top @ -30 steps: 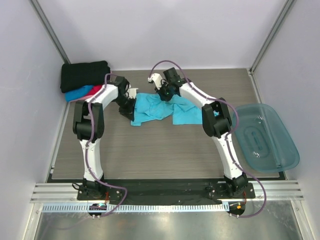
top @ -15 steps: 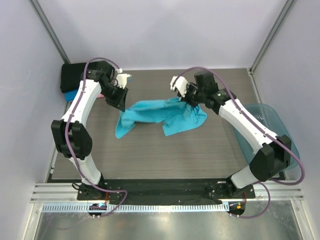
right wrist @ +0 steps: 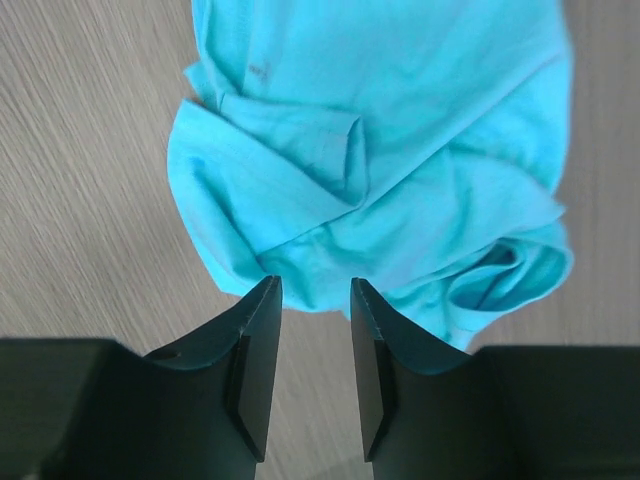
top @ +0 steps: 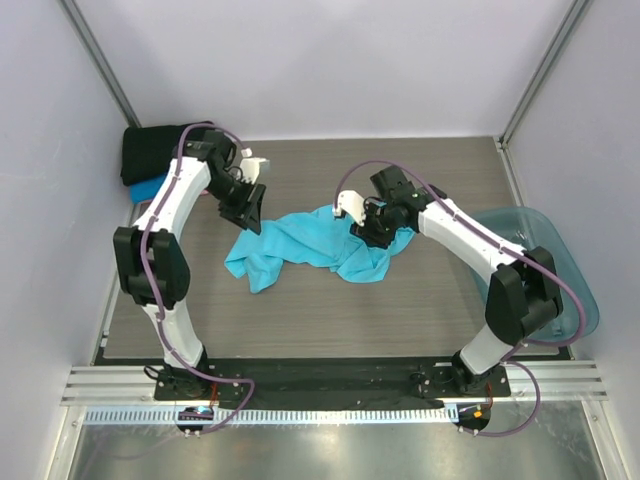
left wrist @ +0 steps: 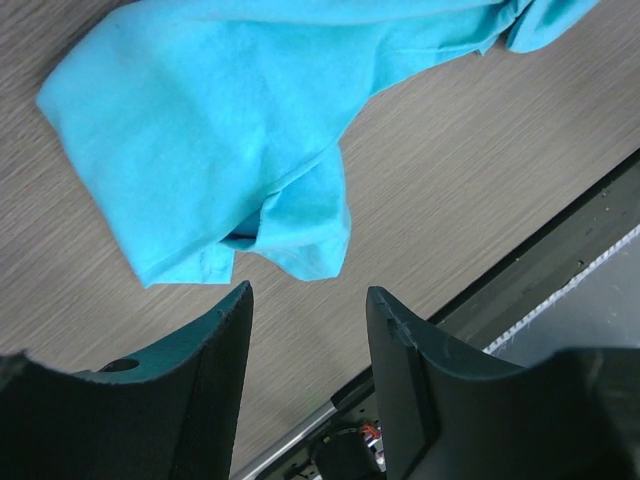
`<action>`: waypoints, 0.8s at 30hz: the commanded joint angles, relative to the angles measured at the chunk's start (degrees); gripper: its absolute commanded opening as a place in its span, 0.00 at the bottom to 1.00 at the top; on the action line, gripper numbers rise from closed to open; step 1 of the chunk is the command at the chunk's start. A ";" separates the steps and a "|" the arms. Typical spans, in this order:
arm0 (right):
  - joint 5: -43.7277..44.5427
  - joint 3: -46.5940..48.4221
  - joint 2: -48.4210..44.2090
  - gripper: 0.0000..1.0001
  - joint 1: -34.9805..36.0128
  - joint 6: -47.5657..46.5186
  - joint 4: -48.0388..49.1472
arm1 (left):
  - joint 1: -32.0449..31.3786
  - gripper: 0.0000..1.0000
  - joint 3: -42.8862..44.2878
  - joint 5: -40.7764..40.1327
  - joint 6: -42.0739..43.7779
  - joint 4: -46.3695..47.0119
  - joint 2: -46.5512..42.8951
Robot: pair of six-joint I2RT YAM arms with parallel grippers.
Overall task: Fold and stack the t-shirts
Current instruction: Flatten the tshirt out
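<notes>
The turquoise t-shirt (top: 305,243) lies crumpled in a heap on the table, also in the left wrist view (left wrist: 200,130) and the right wrist view (right wrist: 380,150). My left gripper (top: 252,210) is open and empty just above the shirt's left end (left wrist: 308,300). My right gripper (top: 368,228) is open and empty above the shirt's right end (right wrist: 315,292). Folded black (top: 160,150), blue (top: 150,187) and pink-red (top: 195,182) shirts are stacked at the far left corner.
A translucent teal plastic tub (top: 535,280) sits at the table's right edge. Grey walls close in on both sides and the back. The table's near edge with a metal rail (top: 330,385) runs along the front.
Both grippers held the turquoise shirt stretched up between them half a second ago. Now both are open, and the shirt has dropped in a heap lower on the table.
</notes>
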 commanded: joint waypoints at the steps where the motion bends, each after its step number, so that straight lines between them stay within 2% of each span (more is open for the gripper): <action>1: -4.23 8.74 -0.63 0.40 0.27 -3.74 -1.36 | 0.03 0.50 2.06 -1.83 -0.46 0.64 0.99; 3: -5.64 13.23 2.44 0.40 1.32 -3.31 -6.53 | 0.38 0.50 1.97 -2.54 -0.72 1.42 1.26; 5: -6.44 21.05 9.38 0.38 2.99 -0.16 -13.02 | 1.52 0.50 1.62 -3.42 -1.95 2.39 1.61; 7: -5.31 27.01 14.03 0.33 5.97 3.88 -15.77 | 3.01 0.48 1.01 -4.03 -3.53 4.58 1.26; 9: -4.25 28.02 17.65 0.31 7.91 8.72 -16.75 | 3.81 0.48 -1.63 -7.19 -4.67 8.52 -0.75; 12: -3.20 22.51 17.40 0.28 11.52 13.12 -14.56 | 4.60 0.47 -6.28 -10.62 -3.89 13.19 -4.44; 18: -0.21 12.12 12.84 0.24 14.86 23.13 -7.97 | 5.48 0.47 -12.44 -9.93 -2.83 16.02 -9.63; 21: 2.25 7.55 11.95 0.23 15.65 22.98 -5.42 | 5.83 0.47 -14.81 -9.40 -2.92 16.19 -10.69; 24: 3.84 8.06 13.44 0.23 15.66 22.27 -5.24 | 6.01 0.48 -15.61 -9.40 -3.62 16.55 -11.22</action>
